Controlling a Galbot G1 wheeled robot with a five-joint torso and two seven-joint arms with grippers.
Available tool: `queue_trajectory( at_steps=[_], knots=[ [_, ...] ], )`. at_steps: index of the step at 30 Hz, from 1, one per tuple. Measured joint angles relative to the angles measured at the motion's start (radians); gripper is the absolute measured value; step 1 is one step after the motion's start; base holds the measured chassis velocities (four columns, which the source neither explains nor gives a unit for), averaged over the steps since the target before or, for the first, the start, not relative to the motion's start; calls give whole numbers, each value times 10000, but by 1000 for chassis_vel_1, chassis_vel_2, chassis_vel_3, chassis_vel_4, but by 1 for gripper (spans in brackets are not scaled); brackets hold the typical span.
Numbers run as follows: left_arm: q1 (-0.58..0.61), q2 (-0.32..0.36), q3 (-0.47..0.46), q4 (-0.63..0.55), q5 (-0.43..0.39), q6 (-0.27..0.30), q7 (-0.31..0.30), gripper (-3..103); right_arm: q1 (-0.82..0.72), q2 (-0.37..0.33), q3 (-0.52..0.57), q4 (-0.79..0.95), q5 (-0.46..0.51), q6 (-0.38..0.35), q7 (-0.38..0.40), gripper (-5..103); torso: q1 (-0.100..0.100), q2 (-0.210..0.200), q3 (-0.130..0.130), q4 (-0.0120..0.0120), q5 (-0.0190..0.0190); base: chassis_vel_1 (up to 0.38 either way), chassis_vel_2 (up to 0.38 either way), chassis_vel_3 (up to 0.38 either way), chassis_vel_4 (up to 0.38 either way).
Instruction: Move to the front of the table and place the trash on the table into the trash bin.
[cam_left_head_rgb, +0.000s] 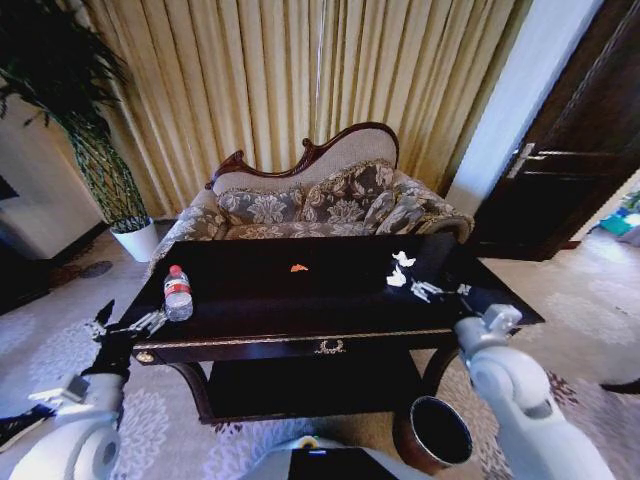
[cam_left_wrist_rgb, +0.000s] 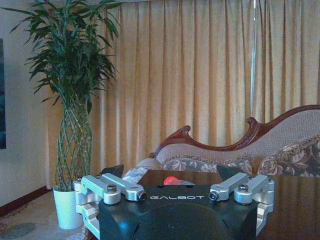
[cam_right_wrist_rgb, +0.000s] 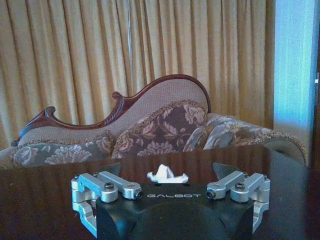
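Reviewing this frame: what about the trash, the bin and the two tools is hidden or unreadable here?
- Crumpled white paper wad: right wrist view, lower part hidden behind the right tool body.
- Tiny orange scrap: head view, too small to identify.
- Round reddish-brown trash bin: head view, inside too dark to make out.
- Left tool: head view, fingertips too small to judge.

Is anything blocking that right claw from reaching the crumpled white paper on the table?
Nothing visible. The right gripper hangs with jaws open just short of the white paper wad, with only bare table between them. The water bottle stands far off, near the left gripper.
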Motion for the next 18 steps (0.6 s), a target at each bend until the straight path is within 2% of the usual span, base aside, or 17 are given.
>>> queue_trajectory(
  at_steps=[5, 10, 18],
  knots=[
    [90, 19, 59, -149, 95, 90, -96, 100, 837, -616, -221, -417, 588, -590, 201, 100, 0, 1, 0, -4, 3, 0, 0, 0, 0],
    [187, -12, 102, -212, 184, 99, -104, 100, 1520, -1025, -530, -842, 740, -1049, 211, 100, 0, 1, 0, -2, 3, 0, 0, 0, 0],
    [342, -67, 101, -258, 451, 100, -105, 100, 3270, -1986, -1121, -1783, 1676, -2477, 213, 100, 0, 0, 0, -3, 1, 0, 0, 0, 0]
  ],
)
